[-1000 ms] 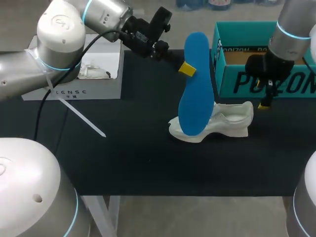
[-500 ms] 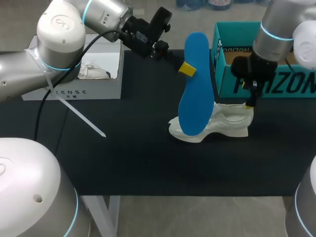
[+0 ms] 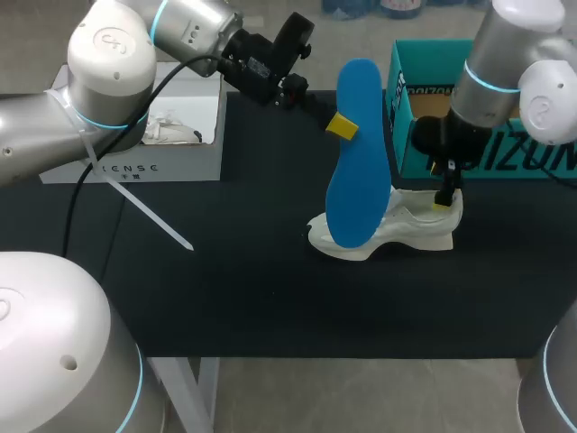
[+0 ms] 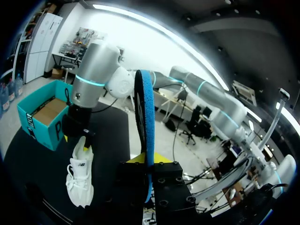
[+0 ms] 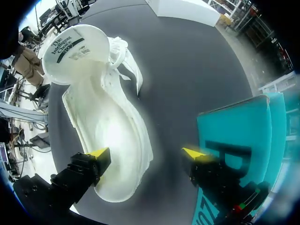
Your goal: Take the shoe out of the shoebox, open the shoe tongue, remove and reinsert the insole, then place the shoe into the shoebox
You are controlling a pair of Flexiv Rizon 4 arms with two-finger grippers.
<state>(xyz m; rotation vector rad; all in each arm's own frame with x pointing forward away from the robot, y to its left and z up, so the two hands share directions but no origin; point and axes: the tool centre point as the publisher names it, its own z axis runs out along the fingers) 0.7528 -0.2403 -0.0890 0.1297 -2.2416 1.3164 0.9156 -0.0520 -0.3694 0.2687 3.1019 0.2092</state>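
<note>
Grips the blue insole [image 3: 359, 153] upright in the clenched left tool [image 3: 341, 124], lower end well above the shoe [image 3: 416, 227]. Holds the right tool [image 5: 146, 152] released, spread wide over one end of the shoe, shoe lying on the desk [image 3: 243, 271].

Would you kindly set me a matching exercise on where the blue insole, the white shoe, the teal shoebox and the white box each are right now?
Things:
1. blue insole
2. white shoe
3. teal shoebox
4. white box

Places:
A. open-topped, at the far right of the table
B. upright, clamped in the left gripper
C. at the table's far left
D. lying on the table, under the open right gripper

Pairs: 1-B, 2-D, 3-A, 4-C
</note>
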